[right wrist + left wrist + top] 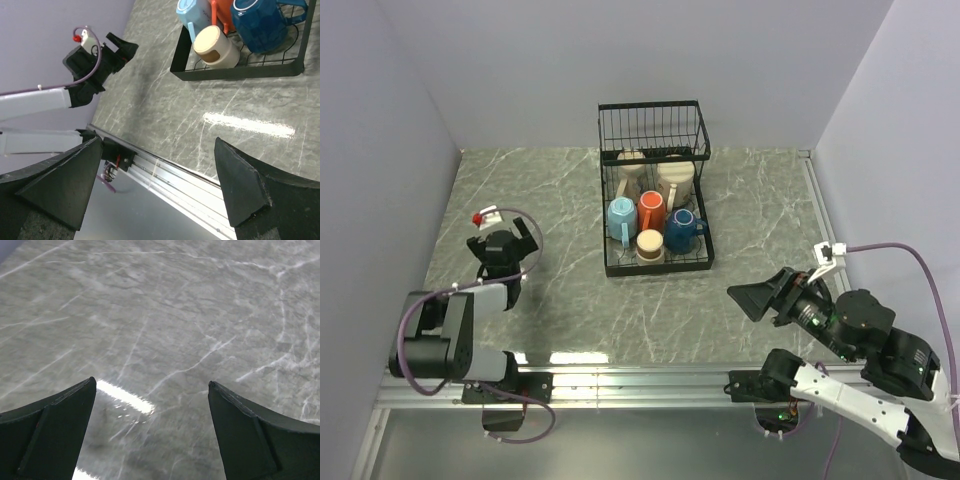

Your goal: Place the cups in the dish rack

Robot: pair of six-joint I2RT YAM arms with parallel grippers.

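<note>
The black wire dish rack stands at the middle back of the table. In its low tray lie a light blue cup, an orange cup, a dark blue cup and a small cream cup. Two cream cups sit behind them by the basket section. No steel cup shows. My left gripper is open and empty over bare table at the left. My right gripper is open and empty at the front right. Its view shows the rack's front and the cream cup.
The table is grey-green marble with purple walls on three sides. A metal rail runs along the near edge. The left arm with its purple cable shows in the right wrist view.
</note>
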